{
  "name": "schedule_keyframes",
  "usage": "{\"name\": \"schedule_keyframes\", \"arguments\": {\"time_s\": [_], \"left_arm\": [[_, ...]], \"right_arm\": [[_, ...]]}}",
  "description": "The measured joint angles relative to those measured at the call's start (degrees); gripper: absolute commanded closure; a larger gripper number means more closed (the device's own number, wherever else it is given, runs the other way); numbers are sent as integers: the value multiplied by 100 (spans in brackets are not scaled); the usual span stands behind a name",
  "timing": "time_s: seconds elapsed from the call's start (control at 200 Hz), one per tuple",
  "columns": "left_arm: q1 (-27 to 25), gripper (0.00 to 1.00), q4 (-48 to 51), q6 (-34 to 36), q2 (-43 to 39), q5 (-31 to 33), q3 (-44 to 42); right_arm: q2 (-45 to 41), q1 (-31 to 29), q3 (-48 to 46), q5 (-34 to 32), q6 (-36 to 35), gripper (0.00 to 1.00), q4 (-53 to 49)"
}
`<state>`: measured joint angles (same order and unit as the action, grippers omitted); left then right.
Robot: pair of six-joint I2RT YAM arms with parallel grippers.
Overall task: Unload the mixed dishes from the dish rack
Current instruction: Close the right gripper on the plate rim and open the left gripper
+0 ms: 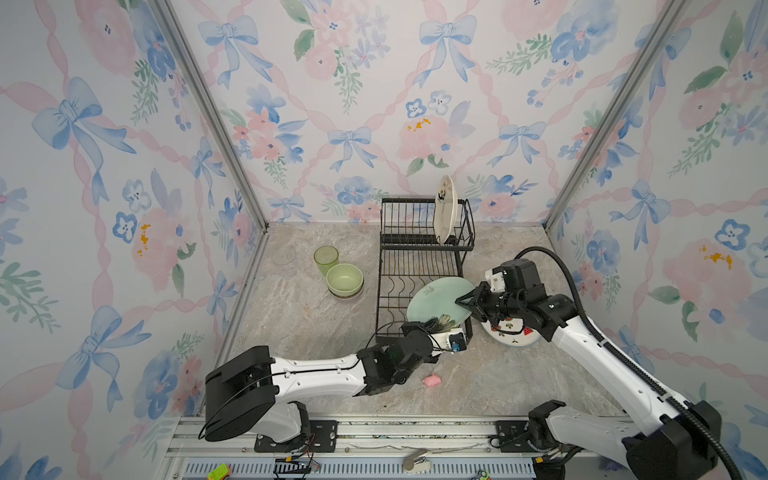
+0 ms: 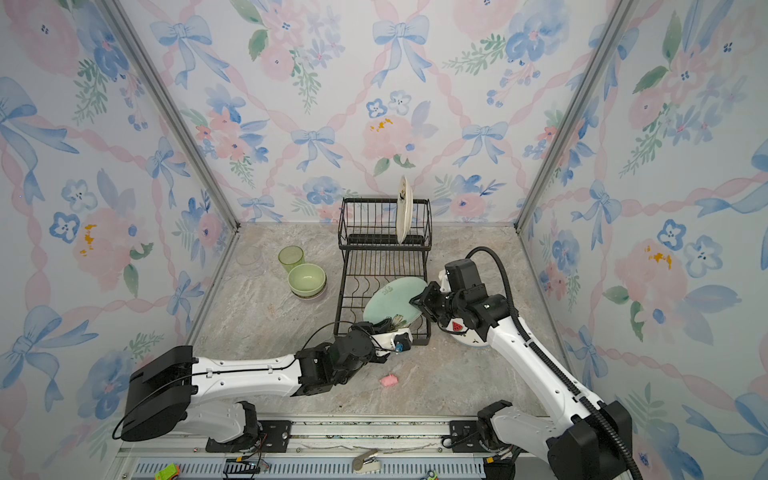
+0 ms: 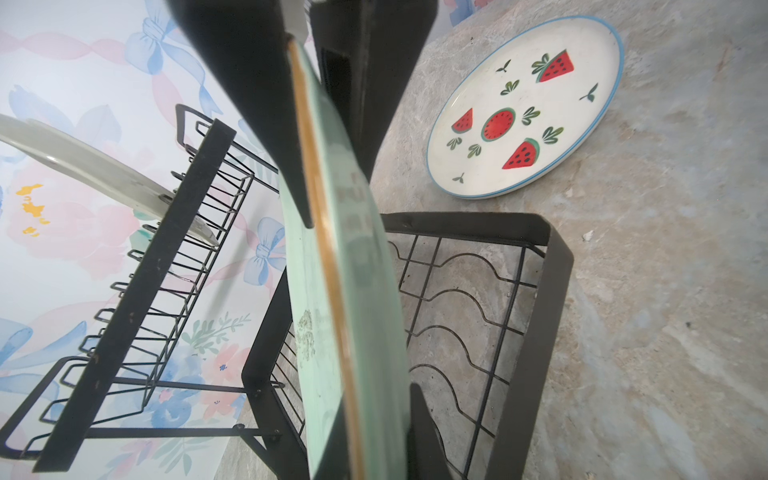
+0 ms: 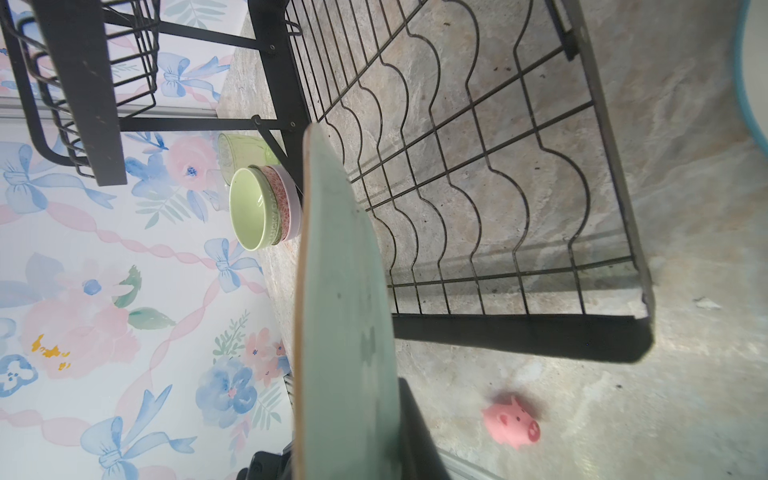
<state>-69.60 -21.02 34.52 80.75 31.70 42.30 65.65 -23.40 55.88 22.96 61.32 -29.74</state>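
The pale green plate (image 1: 436, 301) (image 2: 388, 301) stands tilted over the front of the dish rack's (image 1: 424, 242) (image 2: 382, 240) lower tier. My left gripper (image 1: 439, 325) (image 2: 395, 325) is shut on its near rim. My right gripper (image 1: 460, 301) (image 2: 414, 301) is shut on its right rim. Both wrist views show this plate (image 3: 332, 299) (image 4: 345, 291) edge-on between the jaws. A cream plate (image 1: 444, 208) (image 3: 83, 162) stands upright in the upper tier. The watermelon plate (image 1: 515, 338) (image 3: 523, 108) lies flat on the table right of the rack, partly under my right arm.
Left of the rack sit stacked bowls (image 1: 344, 280) (image 4: 257, 208) with the pale green one on top, a green tumbler (image 1: 326, 258) and a faint clear glass (image 1: 284, 254). A small pink pig toy (image 1: 431, 380) (image 4: 512, 420) lies in front of the rack. Walls close three sides.
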Motion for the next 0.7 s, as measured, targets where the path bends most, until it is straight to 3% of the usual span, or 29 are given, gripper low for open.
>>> {"name": "schedule_keyframes", "arguments": {"time_s": [0.045,0.135,0.225,0.27,0.345,0.465,0.495,0.535,0.7], "left_arm": [[0,100,-9,2,11,0,0],[0,81,-15,4,22,2,-2],[28,69,-210,-267,24,46,-4],[46,57,-385,-387,22,46,-4],[59,53,-654,-564,22,44,2],[59,35,-837,-723,22,46,7],[59,28,-859,-756,22,44,7],[59,3,-901,-776,22,48,4],[59,2,-953,-828,22,44,4]], "right_arm": [[0,11,-13,4,2,100,0],[0,17,-35,17,2,100,31],[0,81,-85,52,44,100,138],[2,127,-90,72,48,100,236],[2,190,-90,68,68,100,420],[2,275,-116,68,70,100,610],[2,289,-129,68,68,100,643],[11,313,-144,68,68,100,662],[39,348,-170,63,63,100,658]]}}
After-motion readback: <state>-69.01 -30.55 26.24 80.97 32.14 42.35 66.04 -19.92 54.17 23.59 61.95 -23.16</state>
